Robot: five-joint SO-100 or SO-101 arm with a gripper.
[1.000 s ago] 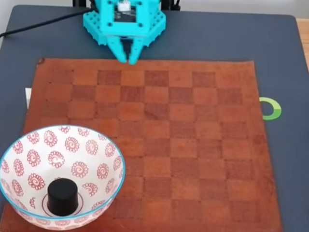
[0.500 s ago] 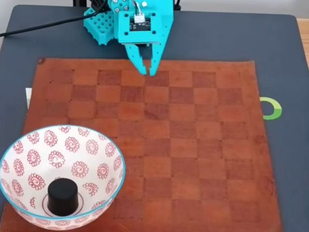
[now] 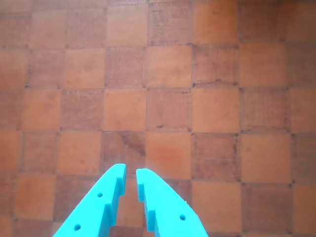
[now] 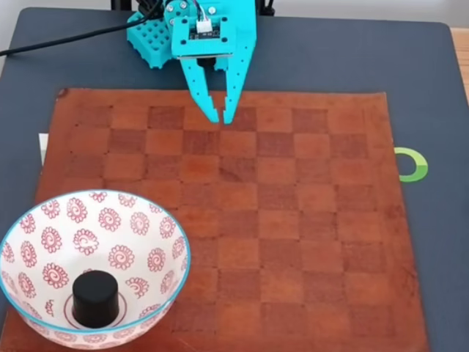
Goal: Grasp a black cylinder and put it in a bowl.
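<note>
Placement looked already done from where I sat: the short matte black cylinder with its flat top [image 4: 94, 297] stood upright on the floor of the large white ceramic bowl with red spiral flowers and a light blue rim [image 4: 44, 220], at the lower left of the fixed view, resting on the bowl's bare centre and touching nothing else. My turquoise plastic two-finger gripper [image 4: 222, 117] hung well apart from it, over the far edge of the brown leather chessboard mat [image 4: 308, 242], with its fingertips pointing down at a row of squares near the top. In the wrist view the gripper [image 3: 131, 173] showed its two fingers drawn nearly together, only a thin slit between the tips and nothing between them, so I read the tool as clenched and empty. Beneath it I saw only alternating light and dark leather squares. The mat lay on a dark grey table [image 4: 432, 88], and a small green ring mark [image 4: 412, 165] sat on that table just off the mat's right edge. I judged the carrying step finished and the arm in the clearing-off stage. The next move, as I saw it, called for little: folding the arm toward its base at the top of the fixed view, keeping the fingers off the mat and away from the bowl.
</note>
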